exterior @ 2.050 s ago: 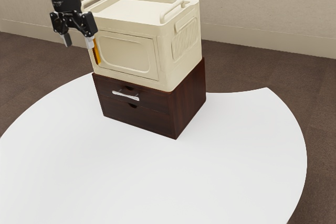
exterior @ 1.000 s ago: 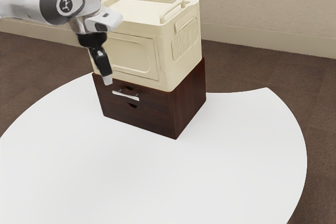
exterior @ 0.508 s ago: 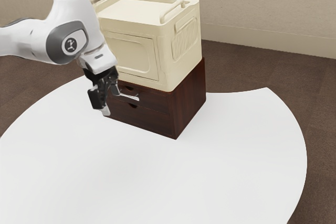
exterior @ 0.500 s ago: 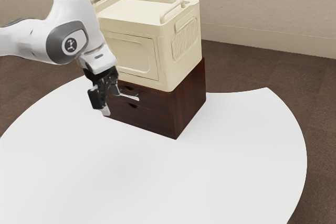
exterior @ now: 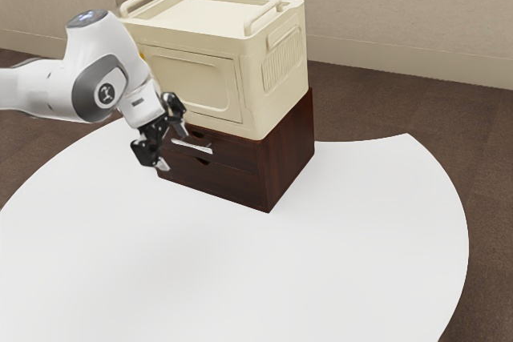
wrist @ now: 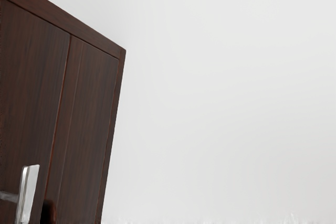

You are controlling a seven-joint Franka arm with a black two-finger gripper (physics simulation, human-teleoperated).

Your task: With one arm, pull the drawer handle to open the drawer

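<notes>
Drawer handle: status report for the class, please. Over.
Gripper open near the silver handle, not clamped on it. Upper drawer closed. Cream box rests on the cabinet, not blocking the handle's front. Over.

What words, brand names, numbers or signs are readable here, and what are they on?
Readable words, brand names or numbers: none.
White robot arm: a round badge with a small dark symbol, too small to make out.
Cream box: no lettering seen.
Dark wooden drawer unit: no lettering seen.
</notes>
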